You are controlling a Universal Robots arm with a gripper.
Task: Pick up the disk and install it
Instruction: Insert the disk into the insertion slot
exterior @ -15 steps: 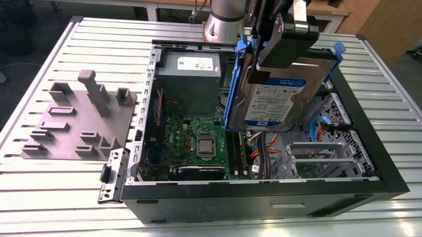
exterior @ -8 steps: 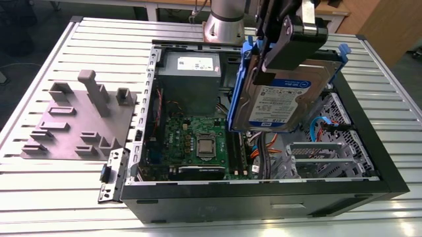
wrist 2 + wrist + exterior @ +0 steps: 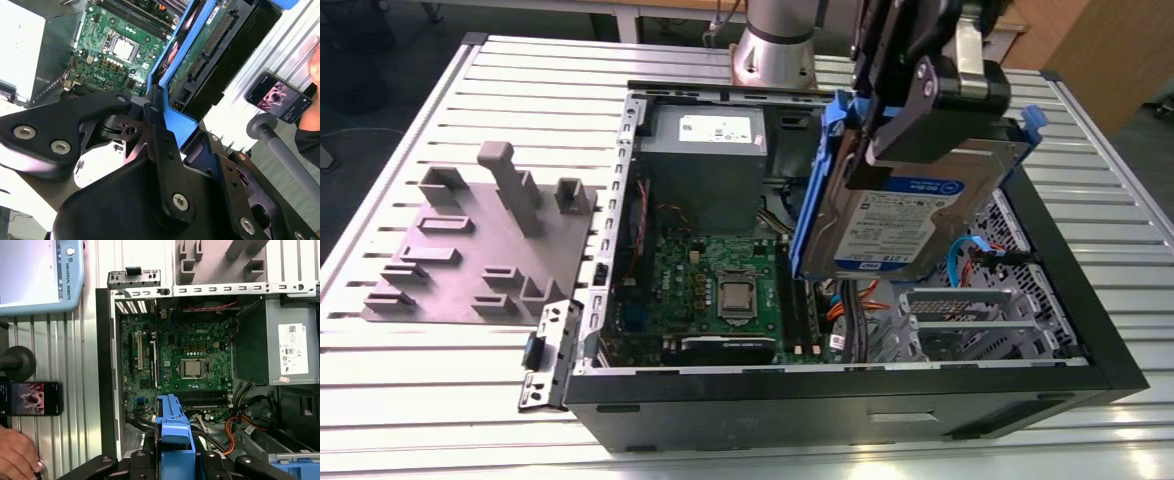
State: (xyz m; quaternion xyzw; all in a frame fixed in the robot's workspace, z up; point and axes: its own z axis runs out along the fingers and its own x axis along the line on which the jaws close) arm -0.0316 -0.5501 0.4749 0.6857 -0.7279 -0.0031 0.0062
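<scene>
While the gripper [image 3: 897,150] hangs over the open computer case [image 3: 854,385], its black fingers [image 3: 159,135] are closed on the disk [image 3: 907,220], pinching the upper end of its blue bracket [image 3: 176,122]. The disk is in the air, not in any bay. It is carried steeply on end, with its long axis running down from the gripper into the case opening. The labelled face is turned toward the exterior view, and in the second wrist view the connector end points away from the gripper, downward.

Its lower end sits above the orange cables [image 3: 861,300], just to the exterior view's right of the motherboard [image 3: 720,290]. Whether it touches anything there I cannot tell. The grey perforated drive cage [image 3: 961,318] lies lower and further to the exterior view's right of that end, toward the case's front wall. As I judge it, the disk stands nearly upright beside the cage and is not lined up with it.

Further back in the case sits the grey power supply [image 3: 707,160] with its white sticker. To the exterior view's left of the case, on the slatted table [image 3: 454,400], rests a grey fixture plate [image 3: 467,250] with uprights. In the first wrist view a phone [image 3: 32,397] lies on the table with a hand [image 3: 17,455] near it.
</scene>
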